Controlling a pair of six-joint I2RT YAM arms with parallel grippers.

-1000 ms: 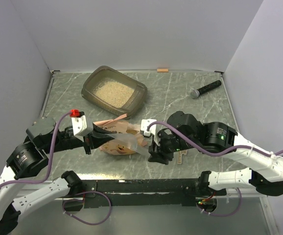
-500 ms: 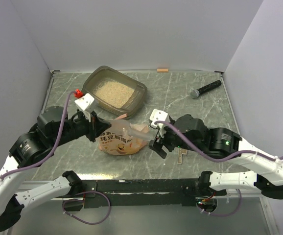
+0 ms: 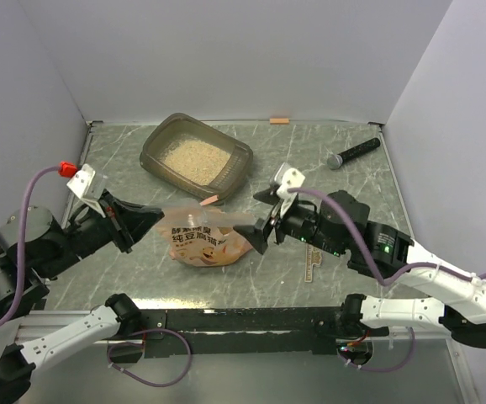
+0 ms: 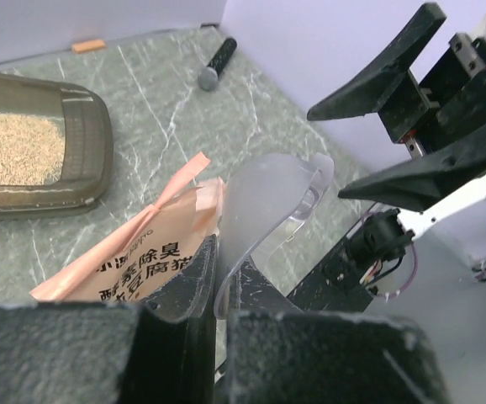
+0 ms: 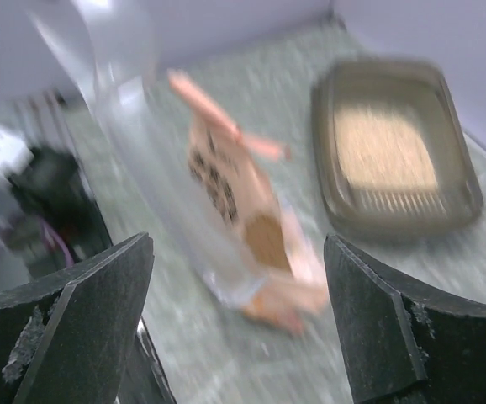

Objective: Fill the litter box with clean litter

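Note:
The litter box (image 3: 197, 160) stands at the back left of centre with beige clean litter (image 3: 194, 157) inside; it also appears in the left wrist view (image 4: 83, 160) and the right wrist view (image 5: 394, 151). The orange-pink pouch (image 3: 199, 241) lies on the table between the arms, print up (image 4: 142, 257) (image 5: 243, 210). My left gripper (image 3: 150, 219) (image 4: 218, 282) is shut on a translucent plastic scoop (image 4: 268, 202) that reaches over the pouch (image 3: 226, 224). My right gripper (image 3: 261, 216) (image 5: 239, 337) is open at the scoop's tip, which is still between its fingers.
A black microphone-like stick (image 3: 354, 152) (image 4: 216, 63) lies at the back right. A small orange piece (image 3: 278, 120) sits by the back wall. A pale ruler-like strip (image 3: 312, 263) lies under the right arm. Walls close in the table on three sides.
The right gripper opened, let go and moved up and toward the back. The left arm pulled back to the left with the scoop. The pouch still bulges.

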